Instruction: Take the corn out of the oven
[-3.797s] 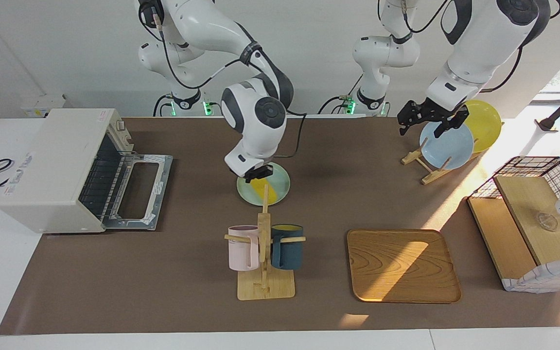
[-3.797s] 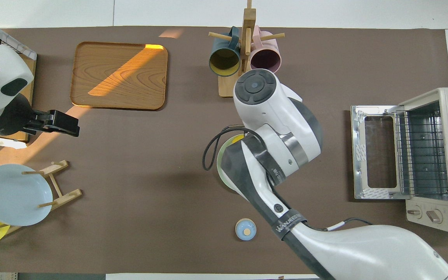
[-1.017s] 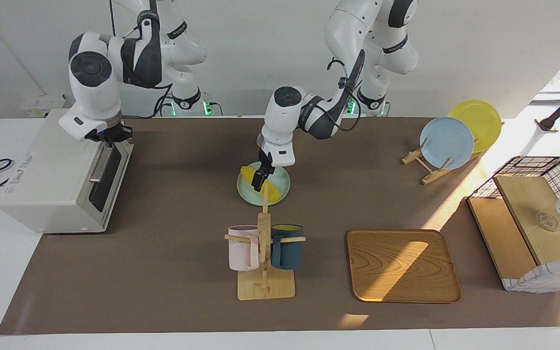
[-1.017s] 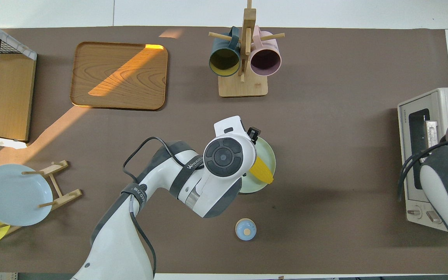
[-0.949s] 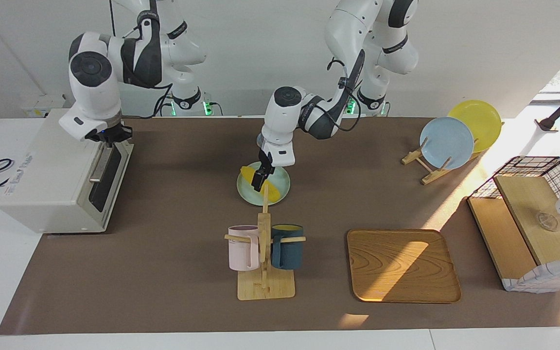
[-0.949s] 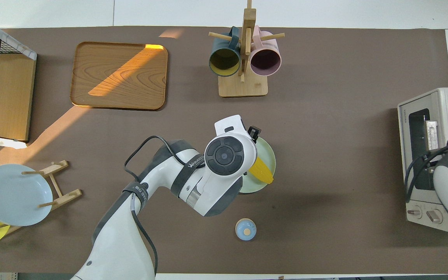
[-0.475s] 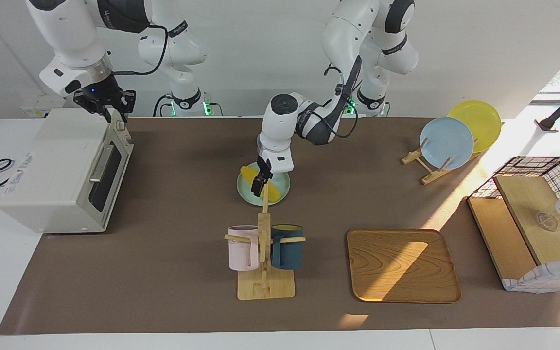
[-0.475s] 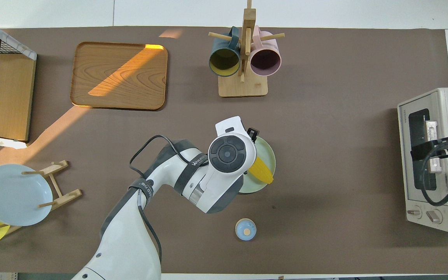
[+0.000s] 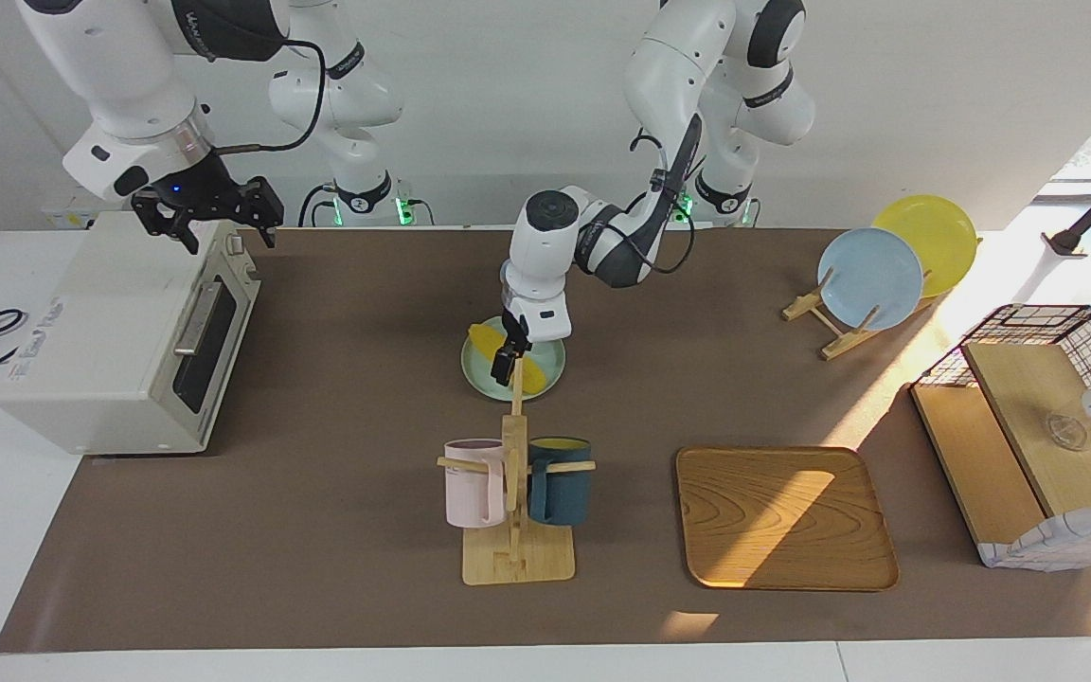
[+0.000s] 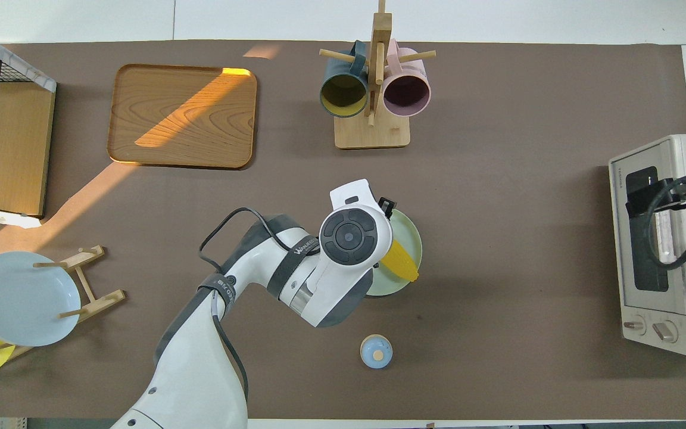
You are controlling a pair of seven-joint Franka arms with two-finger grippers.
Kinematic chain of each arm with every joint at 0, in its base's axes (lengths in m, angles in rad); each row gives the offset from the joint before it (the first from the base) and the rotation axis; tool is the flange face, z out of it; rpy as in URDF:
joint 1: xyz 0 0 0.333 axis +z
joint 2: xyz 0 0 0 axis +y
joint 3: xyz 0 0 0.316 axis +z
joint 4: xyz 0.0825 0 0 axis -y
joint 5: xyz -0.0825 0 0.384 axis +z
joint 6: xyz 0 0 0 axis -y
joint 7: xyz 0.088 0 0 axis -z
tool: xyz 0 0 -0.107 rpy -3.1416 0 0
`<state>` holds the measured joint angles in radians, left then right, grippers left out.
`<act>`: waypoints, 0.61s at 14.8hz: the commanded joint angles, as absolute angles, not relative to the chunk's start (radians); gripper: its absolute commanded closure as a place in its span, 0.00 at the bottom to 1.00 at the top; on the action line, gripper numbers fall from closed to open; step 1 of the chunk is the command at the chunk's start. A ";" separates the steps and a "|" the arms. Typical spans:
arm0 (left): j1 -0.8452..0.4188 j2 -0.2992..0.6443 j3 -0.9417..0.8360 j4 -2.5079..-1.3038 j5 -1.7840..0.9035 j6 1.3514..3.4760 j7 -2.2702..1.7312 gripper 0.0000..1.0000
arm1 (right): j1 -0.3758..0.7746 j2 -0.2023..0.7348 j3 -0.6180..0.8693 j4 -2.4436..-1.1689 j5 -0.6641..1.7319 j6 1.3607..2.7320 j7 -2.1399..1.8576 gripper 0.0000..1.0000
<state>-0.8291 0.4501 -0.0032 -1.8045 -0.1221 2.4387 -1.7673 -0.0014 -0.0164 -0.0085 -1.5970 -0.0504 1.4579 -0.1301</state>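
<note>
The yellow corn [image 9: 532, 377] lies on a pale green plate [image 9: 553, 352] at mid-table, outside the oven; it also shows in the overhead view [image 10: 401, 262]. My left gripper [image 9: 506, 358] is down at the middle of the corn, and its wrist hides that part from above. The white oven [image 9: 119, 332] stands at the right arm's end of the table with its dark glass door shut. My right gripper [image 9: 223, 227] hangs open and empty just above the oven's top front edge [image 10: 641, 202].
A mug rack [image 9: 512, 493] with a pink and a dark blue mug stands just farther from the robots than the plate. A wooden tray [image 9: 782, 516], a plate rack [image 9: 872, 275] and a wire-and-wood basket [image 9: 1038, 426] are toward the left arm's end. A small blue round piece [image 10: 376, 351] lies nearer the robots.
The oven door, open earlier, is shut. My right gripper has left the plate and risen above the oven. My left gripper came to the corn on the plate and has stayed there.
</note>
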 commanded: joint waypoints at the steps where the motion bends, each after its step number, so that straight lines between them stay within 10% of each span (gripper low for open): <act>1: -0.844 0.451 0.011 -1.812 -0.101 2.445 -1.795 0.17 | -0.025 0.005 -0.012 -1.560 -0.020 1.425 -0.138 0.00; 7: -0.857 0.445 0.020 -1.822 -0.084 2.428 -1.795 0.92 | -0.023 0.000 -0.012 -1.569 -0.025 1.419 -0.133 0.00; 9: -0.857 0.445 0.037 -1.803 -0.055 2.376 -1.790 1.00 | -0.028 0.000 -0.012 -1.569 -0.023 1.427 -0.135 0.00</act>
<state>-0.8342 0.4479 0.0004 -1.8087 -0.0958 2.4307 -1.7718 -0.0084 -0.0075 -0.0169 -1.5884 -0.0500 1.4418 -0.1301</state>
